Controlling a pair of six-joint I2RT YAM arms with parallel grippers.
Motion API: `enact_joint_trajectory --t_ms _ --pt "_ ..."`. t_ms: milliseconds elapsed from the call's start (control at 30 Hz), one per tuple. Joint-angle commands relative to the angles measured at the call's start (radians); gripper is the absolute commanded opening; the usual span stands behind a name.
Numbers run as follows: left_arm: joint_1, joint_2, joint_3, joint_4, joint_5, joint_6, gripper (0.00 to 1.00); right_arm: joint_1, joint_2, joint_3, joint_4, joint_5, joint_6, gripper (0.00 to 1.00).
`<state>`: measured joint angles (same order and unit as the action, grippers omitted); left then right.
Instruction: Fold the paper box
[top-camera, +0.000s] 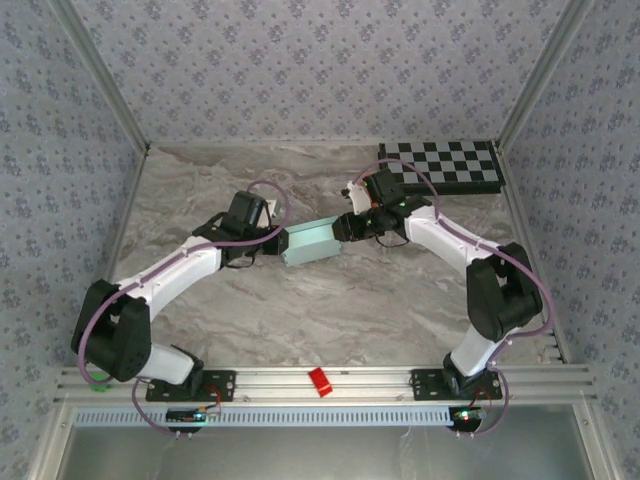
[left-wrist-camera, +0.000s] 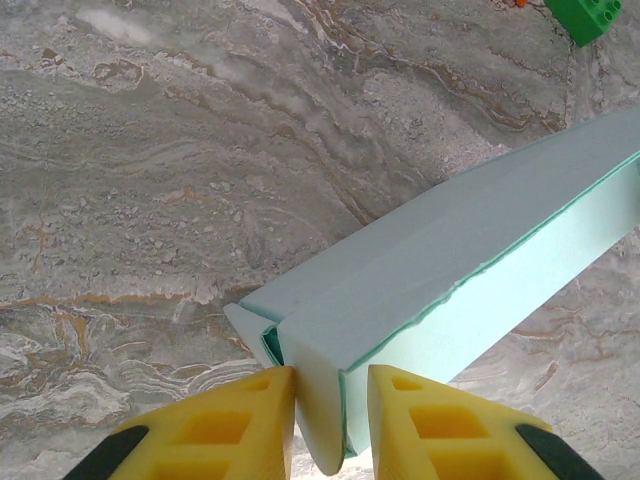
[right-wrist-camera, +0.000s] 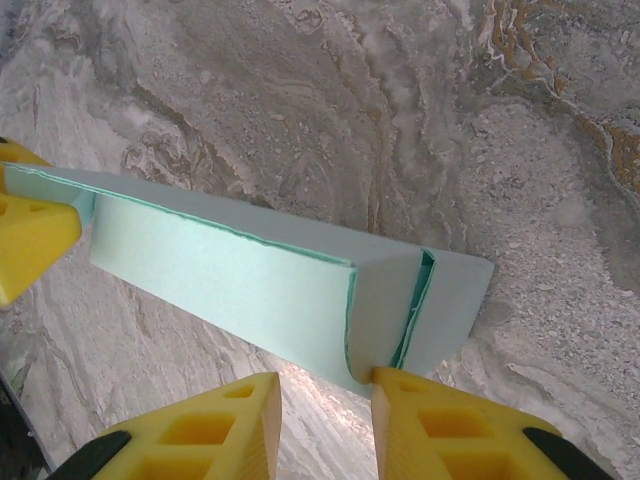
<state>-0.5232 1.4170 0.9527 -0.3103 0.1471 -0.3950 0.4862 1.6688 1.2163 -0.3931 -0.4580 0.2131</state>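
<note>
Two pincers meet the paper box (top-camera: 310, 243) end-on, one at each short end. The left pincer (left-wrist-camera: 332, 385) is part open at the card: its yellow fingers (left-wrist-camera: 250, 410) stand apart on either side of the flap that sticks out of the near end. From there the box runs straight away from the left pincer, its long axis pointing toward the right pincer (right-wrist-camera: 328, 385). The right pincer stands released. One finger (right-wrist-camera: 420, 410) touches the corner of the box's end, and bare surface (right-wrist-camera: 320, 400) shows between the other finger and the card. From the right wrist, the box stretches away to where the left pincer's fingers stand at its far end.

Seen from above, the box lies between the two pincers, mid-surface, well short of the checkered board (top-camera: 445, 165) beyond the right pincer. Neither arm is nearer; each has its own end.

My judgement: the box looks already formed into a long open shape with layered end flaps. Any tuck at the right end would push along this axis, toward the left pincer.
</note>
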Motion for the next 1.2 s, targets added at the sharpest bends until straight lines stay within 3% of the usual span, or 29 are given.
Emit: enact_joint_trajectory --t_ms 0,467,1167 --pt "0.005 0.018 0.049 0.019 0.041 -0.014 0.25 0.012 0.016 0.031 -0.007 -0.041 -0.004 0.31" --pt "0.004 0.028 0.065 0.017 0.049 -0.016 0.19 0.012 0.020 0.020 -0.012 -0.035 -0.005 0.31" --pt "0.004 0.047 0.073 0.006 0.050 -0.023 0.18 0.015 0.028 0.015 -0.012 -0.030 -0.002 0.30"
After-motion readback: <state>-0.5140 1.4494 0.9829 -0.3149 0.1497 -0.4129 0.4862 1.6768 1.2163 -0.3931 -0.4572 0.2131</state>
